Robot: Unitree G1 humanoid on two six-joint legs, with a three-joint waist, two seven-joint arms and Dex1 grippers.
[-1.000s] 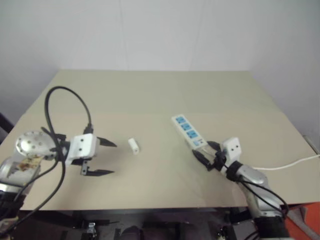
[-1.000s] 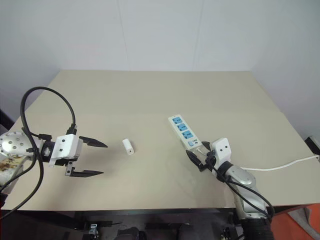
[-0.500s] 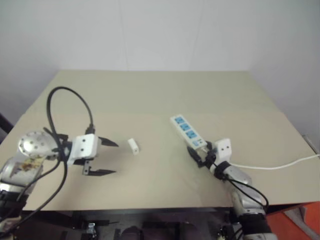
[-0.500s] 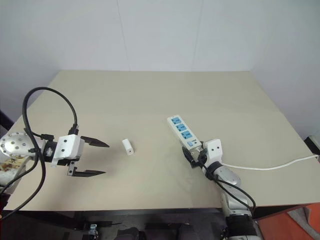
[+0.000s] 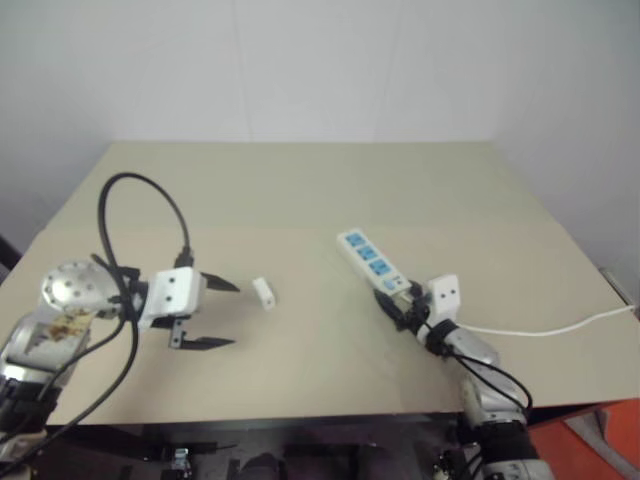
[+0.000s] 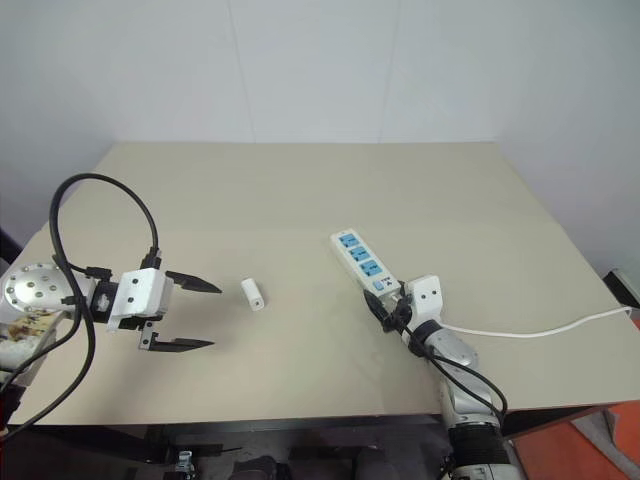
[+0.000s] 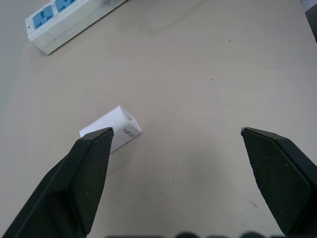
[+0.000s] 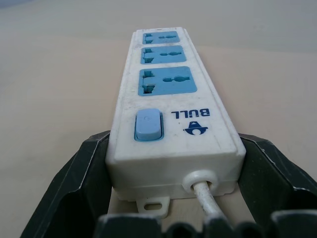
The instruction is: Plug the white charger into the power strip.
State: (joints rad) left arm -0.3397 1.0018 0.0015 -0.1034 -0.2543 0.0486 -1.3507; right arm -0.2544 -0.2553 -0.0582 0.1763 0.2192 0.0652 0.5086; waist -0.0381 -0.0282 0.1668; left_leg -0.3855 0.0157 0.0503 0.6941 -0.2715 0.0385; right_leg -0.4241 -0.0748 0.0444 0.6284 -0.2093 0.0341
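On a beige table (image 6: 300,190) against a white wall, the white charger (image 6: 252,294) lies just ahead of the left gripper's (image 6: 190,314) wide-apart jaws, while the right gripper (image 6: 390,310) straddles the power strip's (image 6: 360,264) cord end, fingers touching its sides.

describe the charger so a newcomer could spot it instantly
On the beige tabletop, look between the open left pincer and the long white power strip with three blue sockets. The small plain white rectangular charger block lies alone there, untouched. It is far shorter than the strip, with no blue and no cord.
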